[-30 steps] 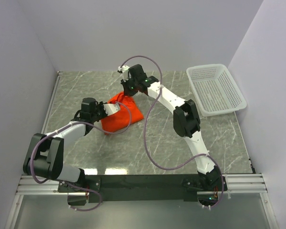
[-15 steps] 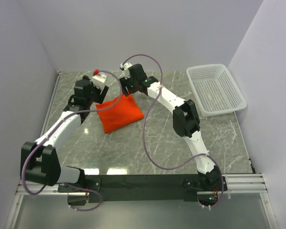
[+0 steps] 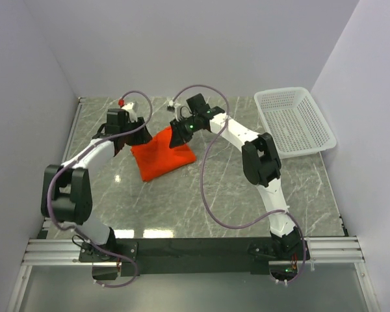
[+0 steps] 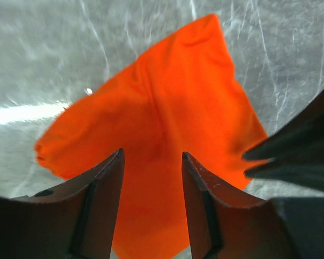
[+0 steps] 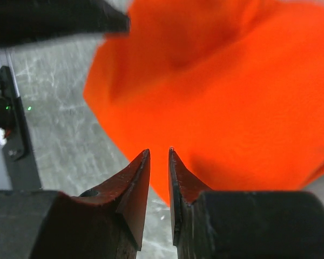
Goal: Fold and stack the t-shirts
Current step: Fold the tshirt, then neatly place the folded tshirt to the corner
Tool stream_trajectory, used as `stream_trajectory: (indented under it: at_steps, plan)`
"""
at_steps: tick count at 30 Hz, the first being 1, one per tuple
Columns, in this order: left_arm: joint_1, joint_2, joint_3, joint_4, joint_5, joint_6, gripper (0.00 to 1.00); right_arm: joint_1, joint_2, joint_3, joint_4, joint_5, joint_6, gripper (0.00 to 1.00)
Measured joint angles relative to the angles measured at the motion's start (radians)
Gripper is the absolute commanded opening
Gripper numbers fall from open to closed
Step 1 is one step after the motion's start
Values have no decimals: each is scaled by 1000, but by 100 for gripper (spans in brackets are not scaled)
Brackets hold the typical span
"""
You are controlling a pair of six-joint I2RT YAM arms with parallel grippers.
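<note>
Orange-red t-shirt [image 3: 162, 155] lies folded small on the surface [image 3: 247, 201] between both hands, well apart from the white basket [image 3: 296, 123]; left hand [image 4: 151, 155] half-open over it, right hand [image 5: 159, 151] narrow, neither gripping cloth; fold looks done, stacking left.

A t-shirt [image 3: 162, 156] lies on the bench [image 3: 214, 188], left of centre and toward the far side. The left gripper [image 3: 140, 135] is at its far left corner, the right gripper [image 3: 178, 136] at its far right corner. A basket [image 3: 296, 122] stands at the bench's far right, well apart from the shirt.
</note>
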Motion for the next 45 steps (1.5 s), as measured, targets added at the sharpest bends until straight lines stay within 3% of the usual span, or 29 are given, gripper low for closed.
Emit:
stream_trajectory:
  at_steps: [11,21,29,33,36,41,45]
  plan:
    - [35,198,12,56,96,-139,45,2,0,-135,23,151,181,22]
    - [171,241,12,53,83,-155,45,-3,3,-147,14,323,233,19]
    - [211,249,11,56,83,-154,47,-11,4,-159,5,335,229,27]
    - [211,181,10,42,74,-151,50,-22,-3,-158,-20,269,146,32]
    - [214,30,-25,52,79,-173,52,-43,-39,-159,-71,198,61,35]
    - [205,-257,-159,132,142,-268,51,-90,-206,-210,-104,78,-56,35]
    - [141,-290,-301,224,192,-373,49,-109,-332,-247,-100,14,-101,35]
